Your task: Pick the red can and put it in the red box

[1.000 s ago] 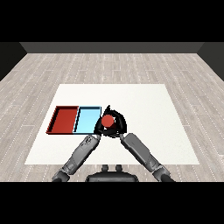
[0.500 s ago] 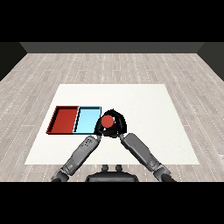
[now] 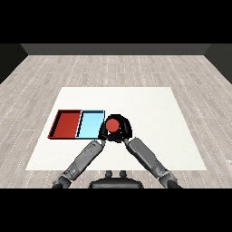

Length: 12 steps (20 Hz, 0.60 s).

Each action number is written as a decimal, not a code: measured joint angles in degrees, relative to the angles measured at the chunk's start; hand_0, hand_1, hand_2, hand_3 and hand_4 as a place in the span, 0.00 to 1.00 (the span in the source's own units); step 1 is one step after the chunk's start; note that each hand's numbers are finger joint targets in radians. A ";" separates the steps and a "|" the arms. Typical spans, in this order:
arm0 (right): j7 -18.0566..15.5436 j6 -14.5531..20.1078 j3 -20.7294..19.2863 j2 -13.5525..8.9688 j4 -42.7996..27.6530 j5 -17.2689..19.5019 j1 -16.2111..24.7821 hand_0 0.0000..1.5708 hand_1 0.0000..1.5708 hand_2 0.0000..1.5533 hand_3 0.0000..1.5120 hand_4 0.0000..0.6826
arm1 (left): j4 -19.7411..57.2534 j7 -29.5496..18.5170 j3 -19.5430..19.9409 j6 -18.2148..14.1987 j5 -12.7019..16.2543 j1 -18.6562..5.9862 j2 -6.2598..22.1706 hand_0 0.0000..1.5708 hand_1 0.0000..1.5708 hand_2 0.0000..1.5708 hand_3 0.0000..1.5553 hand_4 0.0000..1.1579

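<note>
The red can (image 3: 113, 124) is seen from above, just right of the light blue tray (image 3: 90, 125). My right hand (image 3: 125, 132) is curled round the can, its black fingers ringing the can's far and right sides. My left hand (image 3: 103, 133) lies close against the can's left side, at the blue tray's near right corner, and mostly merges with the right hand's dark shape. The red tray (image 3: 67, 124) lies left of the blue one, touching it, with nothing in it.
The white table (image 3: 149, 108) stretches wide to the right and behind the hands. Both grey forearms come in from the lower corners and meet at the can.
The can and the right hand round it have barely shifted, a touch left and then back. The left arm holds about the same place.
</note>
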<state>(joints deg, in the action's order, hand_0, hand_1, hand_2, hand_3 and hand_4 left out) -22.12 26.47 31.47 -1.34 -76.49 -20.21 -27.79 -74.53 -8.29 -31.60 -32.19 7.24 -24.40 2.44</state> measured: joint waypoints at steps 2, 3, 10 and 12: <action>0.43 0.11 -0.10 -0.02 -0.57 0.46 0.15 0.97 0.97 0.94 0.93 0.80 | -0.09 -0.06 -0.22 -0.73 0.06 -0.27 0.07 1.00 1.00 0.96 0.90 0.75; 0.50 0.27 0.00 -0.11 -0.99 0.68 0.30 0.96 0.96 0.94 0.92 0.80 | -0.42 0.20 -0.79 -1.60 0.29 -0.39 0.27 1.00 1.00 0.97 0.92 0.76; 1.72 -1.00 -0.94 0.25 -1.48 0.09 -0.63 0.80 0.80 0.81 0.79 0.00 | -0.43 -2.35 0.60 -1.13 1.90 -0.39 -0.33 1.00 1.00 0.99 0.96 0.97; 0.97 -1.84 -0.85 0.26 -1.57 -0.66 -0.03 0.00 0.00 0.00 0.00 0.00 | -0.10 -2.32 0.32 -1.15 2.22 -0.54 -0.34 1.00 1.00 1.00 0.96 0.98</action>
<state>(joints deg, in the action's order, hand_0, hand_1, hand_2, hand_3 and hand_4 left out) -21.15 24.63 30.62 -1.08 -78.06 -20.88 -27.82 -74.63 -10.61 -31.28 -33.34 9.46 -24.94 2.10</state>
